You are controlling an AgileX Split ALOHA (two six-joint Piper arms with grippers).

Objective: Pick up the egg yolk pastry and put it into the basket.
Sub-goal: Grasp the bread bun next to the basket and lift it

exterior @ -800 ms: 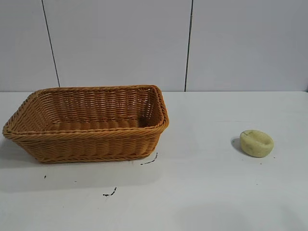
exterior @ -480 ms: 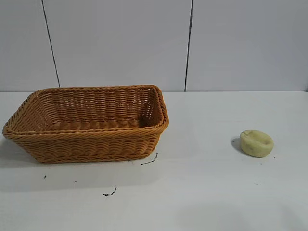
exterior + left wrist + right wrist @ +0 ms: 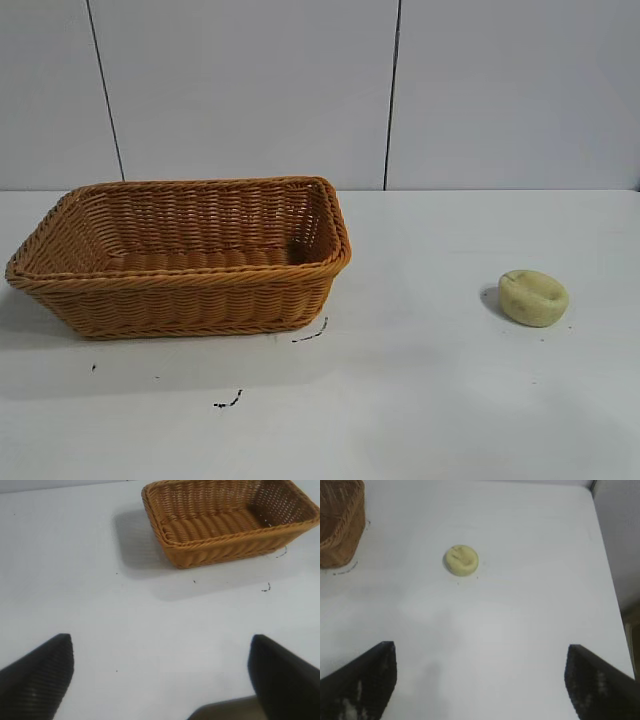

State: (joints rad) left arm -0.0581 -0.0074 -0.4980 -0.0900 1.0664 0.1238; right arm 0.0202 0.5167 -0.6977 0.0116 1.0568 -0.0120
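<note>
The egg yolk pastry (image 3: 533, 297) sits flat on the white table (image 3: 420, 400), over on the right side in the exterior view, dimpled top facing up, nothing touching it. Well apart from it, across a stretch of bare tabletop, stands the basket (image 3: 180, 300) on the left side, upright, its woven interior holding nothing that shows. A few small dark marks (image 3: 228, 403) dot the table just in front of the basket's near wall.

From the right wrist view, the right gripper (image 3: 480, 680) hangs above the table with its fingers spread wide, nothing between them; the pastry (image 3: 461, 560) lies ahead of it, well clear of the fingertips (image 3: 365, 677), with a corner of the basket (image 3: 340, 525) at the edge. The left gripper (image 3: 162, 675) is spread wide too, holding nothing, above bare table, with the basket (image 3: 225, 547) some way ahead of it.
</note>
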